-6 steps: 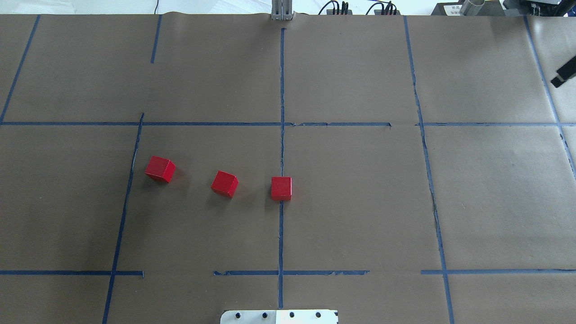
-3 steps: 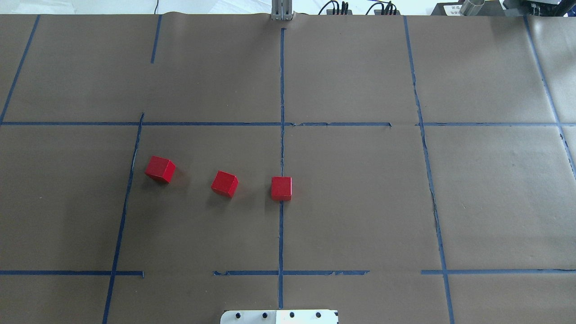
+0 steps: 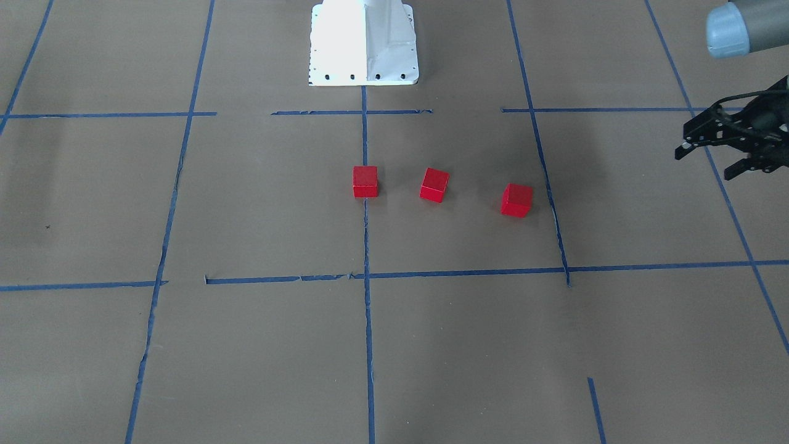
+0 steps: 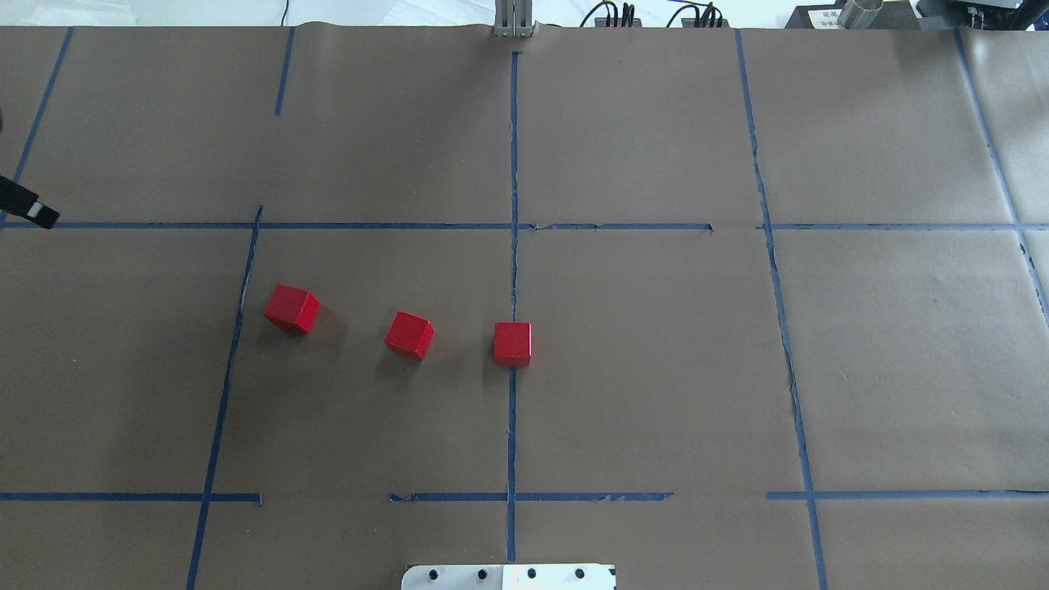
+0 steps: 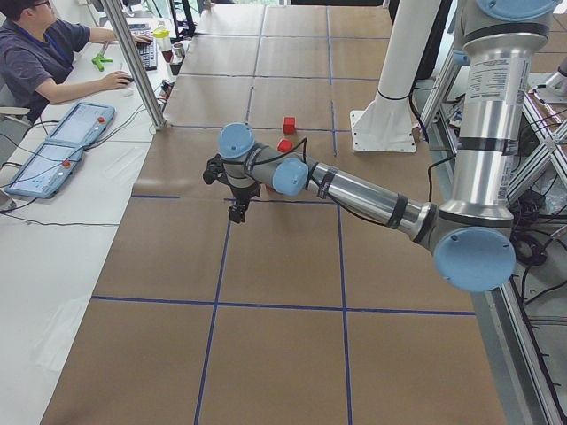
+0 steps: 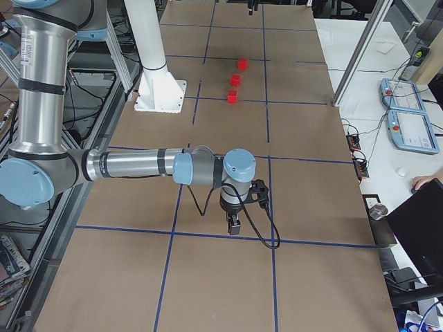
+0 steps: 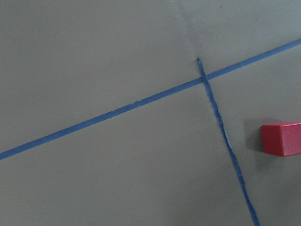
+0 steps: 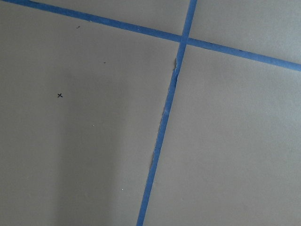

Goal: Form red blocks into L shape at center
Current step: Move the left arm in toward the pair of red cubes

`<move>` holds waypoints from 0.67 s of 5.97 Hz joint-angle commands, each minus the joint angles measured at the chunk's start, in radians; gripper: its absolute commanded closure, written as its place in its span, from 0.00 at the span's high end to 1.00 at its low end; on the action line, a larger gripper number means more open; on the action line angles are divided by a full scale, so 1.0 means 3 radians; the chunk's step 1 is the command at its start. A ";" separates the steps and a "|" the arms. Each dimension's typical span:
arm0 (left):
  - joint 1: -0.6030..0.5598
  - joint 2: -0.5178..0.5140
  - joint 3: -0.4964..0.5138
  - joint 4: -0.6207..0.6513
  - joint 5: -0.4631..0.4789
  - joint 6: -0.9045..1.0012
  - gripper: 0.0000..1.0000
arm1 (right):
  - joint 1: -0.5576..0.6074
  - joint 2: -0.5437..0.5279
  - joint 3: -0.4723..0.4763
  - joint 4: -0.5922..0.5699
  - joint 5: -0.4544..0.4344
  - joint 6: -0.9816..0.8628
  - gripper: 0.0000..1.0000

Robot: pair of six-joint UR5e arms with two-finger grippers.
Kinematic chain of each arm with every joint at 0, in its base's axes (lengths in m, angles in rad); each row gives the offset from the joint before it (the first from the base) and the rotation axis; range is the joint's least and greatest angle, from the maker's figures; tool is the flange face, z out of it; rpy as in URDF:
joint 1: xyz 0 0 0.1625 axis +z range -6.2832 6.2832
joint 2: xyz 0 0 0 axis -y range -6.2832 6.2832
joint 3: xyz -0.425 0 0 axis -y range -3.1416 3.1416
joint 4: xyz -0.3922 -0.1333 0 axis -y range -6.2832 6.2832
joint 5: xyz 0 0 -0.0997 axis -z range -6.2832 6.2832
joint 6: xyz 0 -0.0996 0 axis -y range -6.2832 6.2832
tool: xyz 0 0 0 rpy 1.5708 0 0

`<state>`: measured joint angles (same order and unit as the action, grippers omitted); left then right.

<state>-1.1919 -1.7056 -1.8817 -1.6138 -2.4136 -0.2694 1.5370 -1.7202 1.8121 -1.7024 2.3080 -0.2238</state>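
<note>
Three red blocks lie apart in a loose row on the brown paper: the left block (image 4: 292, 308), the middle block (image 4: 409, 334), and the right block (image 4: 512, 342), which sits on the long blue tape line (image 4: 513, 270) at the center. The front view shows them mirrored (image 3: 516, 200) (image 3: 434, 185) (image 3: 365, 181). My left gripper (image 3: 704, 163) is open and empty, well to the left of the row; only one of its fingertips (image 4: 31, 211) shows overhead. Its wrist view catches the left block (image 7: 282, 138). My right gripper (image 6: 234, 223) hovers far off to the right; it is empty, but I cannot tell whether it is open.
The white robot base plate (image 4: 508, 576) stands at the near table edge behind the center line. Blue tape lines grid the paper. An operator (image 5: 44, 62) sits at a side desk beyond the far edge, with teach pendants (image 5: 53, 146) on it.
The right gripper's fingertip, at the overhead view's right edge a second ago, has left that view. The left gripper's fingertip has come in at the left edge. The blocks have not moved.
</note>
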 commanded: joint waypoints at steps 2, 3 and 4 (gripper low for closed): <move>0.1212 -0.0658 -0.0074 0.0015 0.0687 -0.1358 1.00 | 0.0000 0.0017 0.0009 0.0004 -0.0008 -0.0001 1.00; 0.1470 -0.0944 0.0058 0.0005 0.0829 -0.1666 1.00 | 0.0000 0.0022 0.0009 0.0004 -0.0008 0.0004 1.00; 0.1680 -0.1073 0.0085 0.0005 0.1175 -0.1861 1.00 | 0.0000 0.0028 0.0004 0.0004 -0.0008 0.0010 1.00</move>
<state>-0.7594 -1.9754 -1.8714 -1.6117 -2.1458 -0.7567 1.5371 -1.7136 1.8144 -1.7012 2.3057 -0.2224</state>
